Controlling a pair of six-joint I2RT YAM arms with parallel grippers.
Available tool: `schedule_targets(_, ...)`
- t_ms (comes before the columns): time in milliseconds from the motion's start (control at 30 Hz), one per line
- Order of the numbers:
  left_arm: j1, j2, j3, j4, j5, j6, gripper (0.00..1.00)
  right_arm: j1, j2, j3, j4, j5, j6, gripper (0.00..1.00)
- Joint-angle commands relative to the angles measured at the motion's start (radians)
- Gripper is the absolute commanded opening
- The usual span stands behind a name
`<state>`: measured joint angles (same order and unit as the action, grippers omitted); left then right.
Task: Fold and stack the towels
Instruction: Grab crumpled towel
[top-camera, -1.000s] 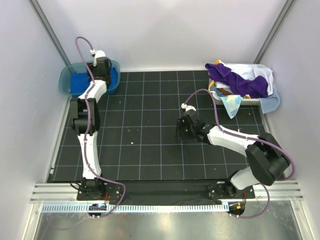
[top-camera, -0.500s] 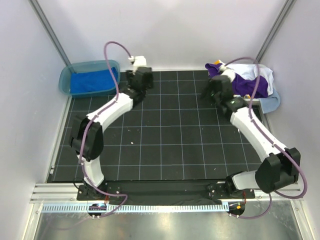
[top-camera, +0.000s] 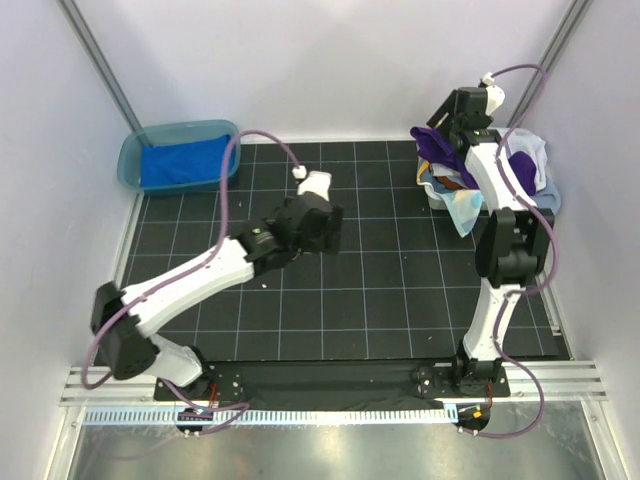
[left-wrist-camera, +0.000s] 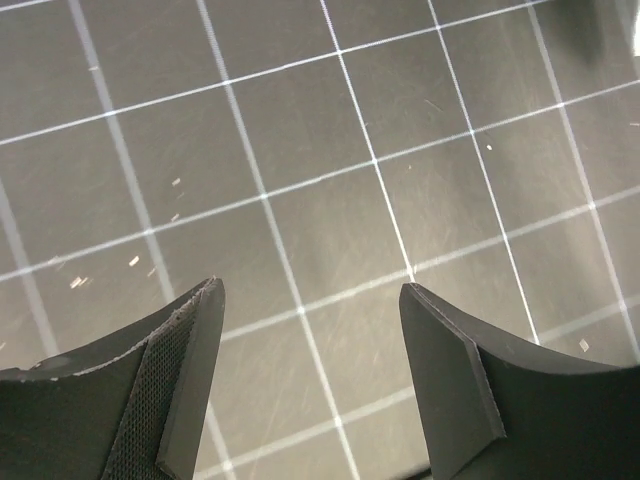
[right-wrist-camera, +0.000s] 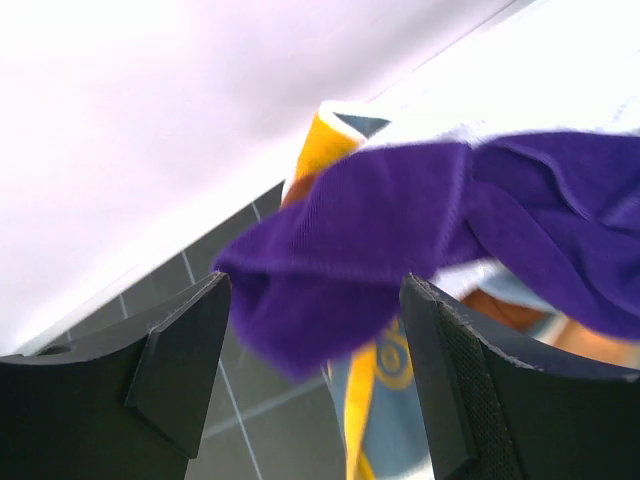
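purple towel (right-wrist-camera: 400, 230): blurred, cut by R edge | towel pile (top-camera: 525, 165): partly hid behind R arm (top-camera: 492, 172)

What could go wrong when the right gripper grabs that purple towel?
The purple towel drapes over other towels in the heap, so the open right gripper may drag several out together. The left gripper, open and empty, hangs over the middle of the mat; a towel swung across could snag on that arm.
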<state>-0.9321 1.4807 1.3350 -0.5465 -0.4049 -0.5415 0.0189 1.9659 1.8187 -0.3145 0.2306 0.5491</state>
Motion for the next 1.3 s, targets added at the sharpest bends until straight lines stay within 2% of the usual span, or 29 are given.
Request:
schedule_targets(0, 0.013, -0.158, -0.028, -0.107, 0.052, 0.015, 0.74, -0.005, 0.094, 0.154, -0.012, 0.007, 0.055, 0.76)
schedule_targets(133, 0.015, -0.285, -0.097, -0.142, 0.051, 0.044, 0.75, -0.007, 0.25, 0.301, -0.08, 0.032, 0.066, 0.77)
schedule_targets(267, 0.015, -0.329, -0.132, -0.147, 0.034, 0.064, 0.75, -0.007, 0.281, 0.291, -0.064, 0.015, 0.069, 0.74)
schedule_targets(367, 0.015, -0.33, -0.14, -0.153, 0.022, 0.074, 0.75, -0.005, 0.28, 0.257, -0.041, 0.018, 0.069, 0.6)
schedule_targets(400, 0.015, -0.33, -0.14, -0.152, 0.012, 0.078, 0.75, -0.005, 0.277, 0.249, -0.034, 0.021, 0.069, 0.49)
schedule_targets(500, 0.015, -0.32, -0.138, -0.147, 0.023, 0.081, 0.75, -0.005, 0.257, 0.225, -0.015, 0.024, 0.069, 0.3)
schedule_targets(667, 0.016, -0.316, -0.138, -0.144, 0.021, 0.089, 0.75, -0.007, 0.202, 0.215, -0.018, 0.045, 0.061, 0.13)
schedule_targets(967, 0.016, -0.307, -0.126, -0.139, 0.024, 0.109, 0.75, -0.054, 0.074, 0.307, -0.106, 0.05, 0.075, 0.01)
schedule_targets(1267, 0.016, -0.298, -0.109, -0.135, 0.035, 0.11, 0.75, -0.06, -0.077, 0.337, -0.097, 0.042, 0.037, 0.01)
